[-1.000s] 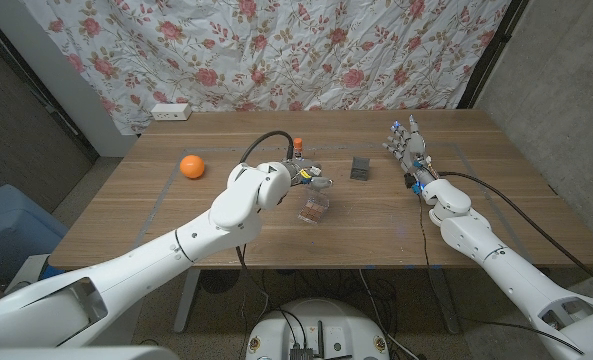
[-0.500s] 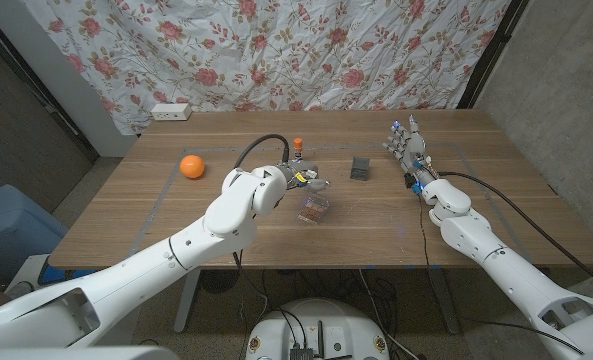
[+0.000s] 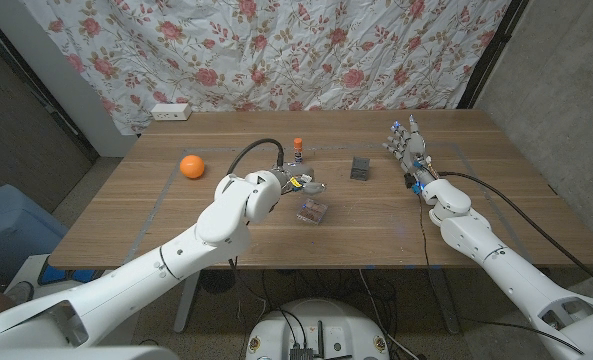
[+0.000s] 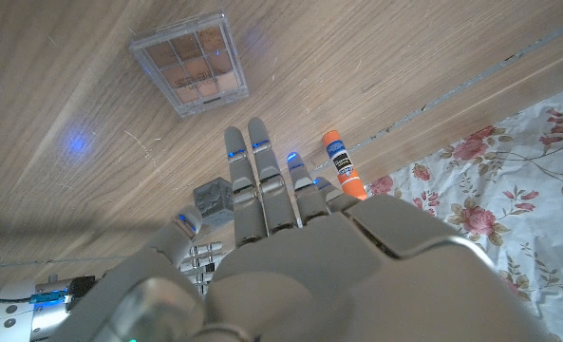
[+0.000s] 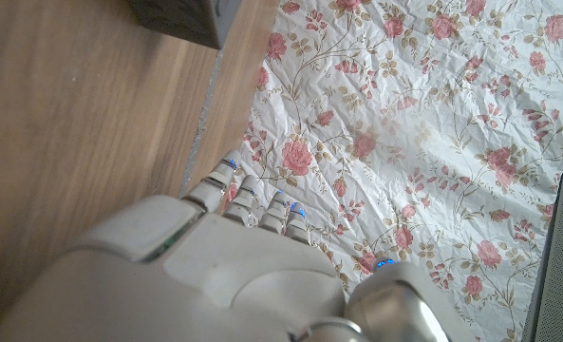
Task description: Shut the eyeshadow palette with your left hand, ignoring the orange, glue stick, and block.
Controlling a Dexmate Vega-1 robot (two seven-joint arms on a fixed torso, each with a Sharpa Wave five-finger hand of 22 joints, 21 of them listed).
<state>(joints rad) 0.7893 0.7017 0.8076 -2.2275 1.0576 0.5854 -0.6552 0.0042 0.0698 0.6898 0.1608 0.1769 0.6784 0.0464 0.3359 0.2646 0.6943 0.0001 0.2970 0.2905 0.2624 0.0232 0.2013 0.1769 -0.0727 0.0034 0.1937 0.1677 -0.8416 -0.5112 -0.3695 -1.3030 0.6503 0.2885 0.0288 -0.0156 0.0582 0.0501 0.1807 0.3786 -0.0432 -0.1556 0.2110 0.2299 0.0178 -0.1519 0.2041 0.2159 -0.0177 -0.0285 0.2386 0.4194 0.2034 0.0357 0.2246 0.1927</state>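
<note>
The eyeshadow palette [image 3: 313,210] lies flat in the middle of the table, its clear lid down over the brown pans [image 4: 190,74]. My left hand [image 3: 301,183] hovers just behind and to the left of it, apart from it, holding nothing. In the left wrist view its fingers [image 4: 257,180] stretch out straight above the wood. My right hand [image 3: 408,146] stands on the far right side of the table with fingers up and apart, holding nothing; its back [image 5: 215,261] shows in the right wrist view.
An orange [image 3: 191,166] sits at the far left. A glue stick [image 3: 298,146] with an orange cap [image 4: 343,174] stands behind my left hand. A dark grey block [image 3: 360,167] lies between the two hands. A floral cloth [image 3: 306,50] hangs behind the table.
The palette's lid, raised in the earlier frames, now lies down flat. My left hand has drawn back a little to the left, off the palette. The right arm has not moved.
</note>
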